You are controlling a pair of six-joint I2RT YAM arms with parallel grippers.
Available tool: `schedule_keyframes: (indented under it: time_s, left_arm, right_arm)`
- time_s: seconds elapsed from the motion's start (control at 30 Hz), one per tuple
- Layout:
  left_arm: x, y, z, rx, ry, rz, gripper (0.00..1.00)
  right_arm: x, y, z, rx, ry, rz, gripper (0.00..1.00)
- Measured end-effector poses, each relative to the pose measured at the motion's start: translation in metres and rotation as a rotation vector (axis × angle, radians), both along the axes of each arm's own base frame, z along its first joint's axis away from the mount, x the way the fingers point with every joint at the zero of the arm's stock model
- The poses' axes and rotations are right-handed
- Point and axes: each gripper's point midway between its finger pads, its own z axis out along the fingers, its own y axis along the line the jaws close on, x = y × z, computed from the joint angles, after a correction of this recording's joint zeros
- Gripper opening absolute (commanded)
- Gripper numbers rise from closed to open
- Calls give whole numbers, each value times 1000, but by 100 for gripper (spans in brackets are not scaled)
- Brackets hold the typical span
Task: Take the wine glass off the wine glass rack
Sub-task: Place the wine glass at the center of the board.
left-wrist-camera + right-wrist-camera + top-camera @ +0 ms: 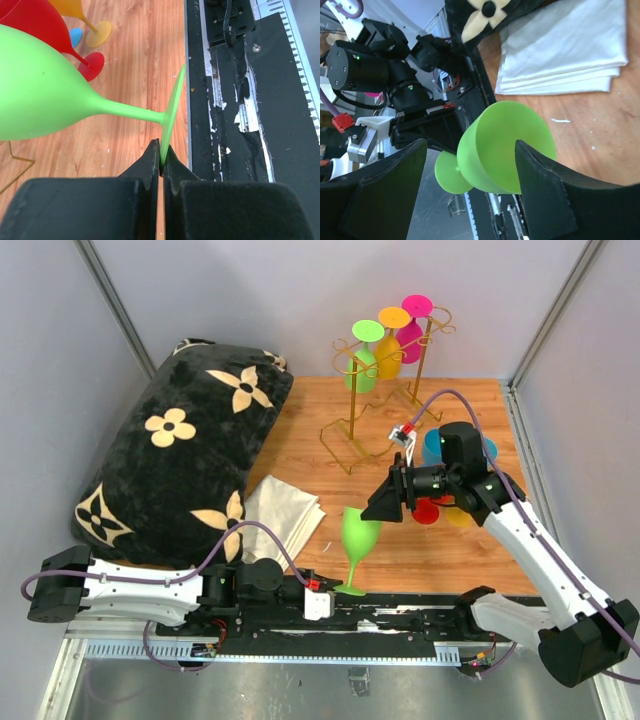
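L gripper (161, 167) pressed together, pinching the foot rim of a matte lime-green wine glass (40, 95), stem and bowl reaching out ahead of it. R gripper (470, 150) spread wide, fingers (540, 190) either side of that bowl's rim wall, w/ gaps showing. Thin gold wire wine glass rack (351, 420) stands well beyond R gripper, off to its side.

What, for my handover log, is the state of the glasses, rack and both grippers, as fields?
held green wine glass: off the rack, at the near table edge
left gripper: shut on its foot rim
right gripper: open, fingers either side of the bowl's rim wall
wine glass rack: holds hanging green glass, hanging yellow glass, hanging pink glass
loose by right arm: blue glass, red glass, yellow glass
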Motion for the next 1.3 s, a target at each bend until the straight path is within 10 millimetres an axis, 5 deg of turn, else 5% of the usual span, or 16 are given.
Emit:
schedule_keyframes:
  time_s: [0.33, 0.5, 0.87, 1.3]
  left_arm:
    - [6, 6, -2, 23, -40, 23, 1]
    - [7, 9, 0, 23, -56, 29, 1]
    - [6, 17, -7, 49, -63, 33, 2]
    - [14, 16, 0, 9, -24, 101, 51]
  right_arm:
    - [-24, 9, -12, -55, 25, 105, 39]
    - [-29, 11, -8, -45, 17, 142, 38]
    - [-48, 18, -6, -58, -52, 231, 1]
    - [-66, 11, 12, -26, -137, 231, 1]
